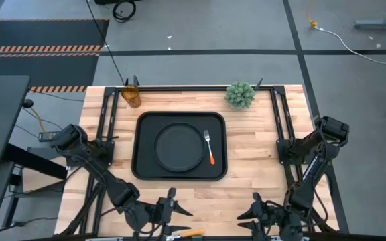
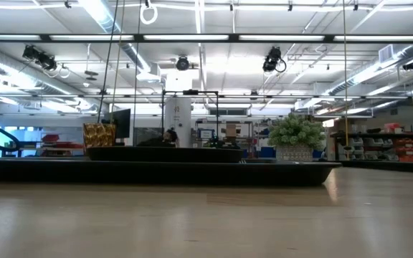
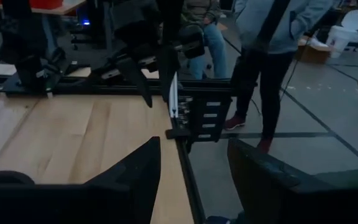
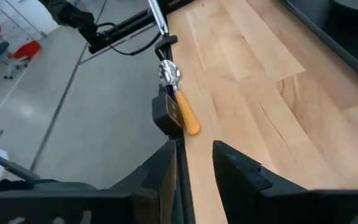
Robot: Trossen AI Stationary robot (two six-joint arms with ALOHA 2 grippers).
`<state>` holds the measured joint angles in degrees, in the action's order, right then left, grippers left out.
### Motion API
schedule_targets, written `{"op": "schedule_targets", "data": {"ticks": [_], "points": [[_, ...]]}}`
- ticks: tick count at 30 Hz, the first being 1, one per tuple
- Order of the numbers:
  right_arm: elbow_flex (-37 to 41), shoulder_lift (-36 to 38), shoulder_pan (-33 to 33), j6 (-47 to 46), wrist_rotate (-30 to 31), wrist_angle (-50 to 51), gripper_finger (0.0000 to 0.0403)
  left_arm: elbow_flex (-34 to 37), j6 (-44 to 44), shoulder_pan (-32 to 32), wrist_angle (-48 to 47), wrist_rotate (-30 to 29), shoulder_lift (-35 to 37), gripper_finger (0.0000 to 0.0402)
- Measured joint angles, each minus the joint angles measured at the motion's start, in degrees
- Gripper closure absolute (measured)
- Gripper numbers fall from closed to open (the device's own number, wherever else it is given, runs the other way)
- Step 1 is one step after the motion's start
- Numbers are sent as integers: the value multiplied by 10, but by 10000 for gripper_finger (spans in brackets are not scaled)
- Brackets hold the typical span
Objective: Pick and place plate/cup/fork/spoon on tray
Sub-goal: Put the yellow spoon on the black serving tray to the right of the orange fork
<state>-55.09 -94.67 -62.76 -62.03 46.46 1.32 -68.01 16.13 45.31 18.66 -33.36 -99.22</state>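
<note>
Counting first: you have one tray (image 1: 179,173), one plate (image 1: 178,145), one fork (image 1: 209,147), one cup (image 1: 131,96) and one spoon (image 4: 180,102) on the table (image 1: 260,144), plus one spiky green plant (image 1: 240,95). Your tray sits at the table's middle with the plate lying inside it, at its centre, and the fork rests in the tray just right of the plate, tines toward the far edge. Your cup stands off the tray at the far left, close to the far edge; the plant stands at the far edge, right of centre. Your spoon lies at the very near edge of the table, partly over the dark rail there, between the two grippers. Your left gripper (image 3: 191,180) hangs at the near edge, left of centre, its fingers parted with nothing between them. Your right gripper (image 4: 194,165) hangs at the near edge, right of centre, fingers narrowly parted and empty, the spoon just ahead of it. Bare wood lies on both sides of the tray and along its near side, and a person (image 3: 272,56) stands beyond the table in the left wrist view.
</note>
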Motion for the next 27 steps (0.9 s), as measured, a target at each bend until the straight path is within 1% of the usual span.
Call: {"op": "schedule_targets", "data": {"ticks": [3,8,10,13,15,17,23,27], "points": [[0,0,3,15,-1,-2,289,0,-3,-5,8,4,0,210],[0,0,3,17,-4,-4,288,0,-37,2,46,48,0,210],[0,1,4,17,-22,-4,288,0,-72,12,71,56,0,213],[0,1,9,6,-73,-4,288,0,-134,29,102,60,-1,223],[0,1,17,-20,-106,-4,288,0,-163,35,104,64,-1,229],[0,1,25,-45,-120,-4,288,0,-181,36,98,64,-2,233],[0,1,46,-37,-117,-4,286,0,-183,18,89,65,-19,234],[0,1,57,-28,-116,-12,278,0,-161,4,89,90,-45,234]]}}
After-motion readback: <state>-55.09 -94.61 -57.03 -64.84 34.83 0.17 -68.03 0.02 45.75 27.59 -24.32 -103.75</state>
